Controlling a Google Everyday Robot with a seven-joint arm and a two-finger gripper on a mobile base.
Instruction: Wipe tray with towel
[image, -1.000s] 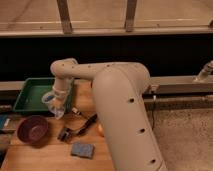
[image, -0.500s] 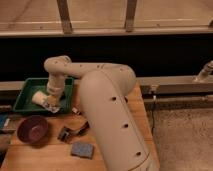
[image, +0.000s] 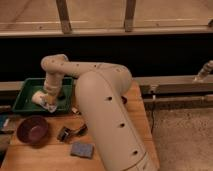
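Nearest you, the blue-grey sponge (image: 81, 149) lay on the wooden table (image: 47, 159), well in front of your gripper (image: 47, 104) and off to its right as seen. A small dark object (image: 70, 132) sat between sponge and gripper. 1 maroon bowl (image: 33, 131) stood just in front of the gripper, outside the tray. Your gripper was above the green tray (image: 25, 89), near its front rim, closed tight on the pale towel (image: 39, 98), which touched the tray floor. Behind, the arm (image: 105, 107) arched over the table.
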